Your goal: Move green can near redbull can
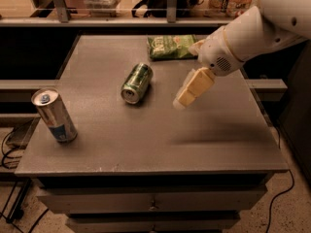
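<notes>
Two cans are seen on the table (194, 144). The green can (136, 83) is laid on its side near the middle, its silver top turned toward the front edge. The redbull can (54, 115) is stood upright by the left edge, well apart from it. The tool (181, 102) is hung above the table to the right of the green can, not touching it; it is wide open. A green snack bag (172, 46) is lain at the back.

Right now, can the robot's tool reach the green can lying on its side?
Probably yes. The tool hovers close beside the green can, and nothing on the table stands between them.
</notes>
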Tool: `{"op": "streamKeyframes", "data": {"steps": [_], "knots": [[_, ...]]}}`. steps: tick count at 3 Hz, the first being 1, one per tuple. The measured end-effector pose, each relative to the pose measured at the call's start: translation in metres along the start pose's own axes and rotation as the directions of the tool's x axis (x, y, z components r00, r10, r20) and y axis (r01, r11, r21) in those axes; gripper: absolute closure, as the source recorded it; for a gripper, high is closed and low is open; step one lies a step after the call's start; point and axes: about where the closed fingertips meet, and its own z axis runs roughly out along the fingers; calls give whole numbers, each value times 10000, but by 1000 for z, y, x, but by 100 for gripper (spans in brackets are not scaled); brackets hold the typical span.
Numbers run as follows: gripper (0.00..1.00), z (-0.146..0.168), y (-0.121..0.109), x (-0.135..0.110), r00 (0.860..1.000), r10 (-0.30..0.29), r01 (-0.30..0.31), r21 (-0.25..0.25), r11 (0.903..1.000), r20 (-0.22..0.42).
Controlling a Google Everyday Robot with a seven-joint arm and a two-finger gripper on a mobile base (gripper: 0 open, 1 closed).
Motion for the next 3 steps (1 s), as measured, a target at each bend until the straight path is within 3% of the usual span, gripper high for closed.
{"op": "streamKeyframes", "data": {"steps": [2, 3], "knots": [[0, 53, -10, -11, 9851, 1320, -1322, -51, 9912, 1102], [0, 53, -10, -11, 9851, 1319, -1321, -52, 9912, 1102]]}}
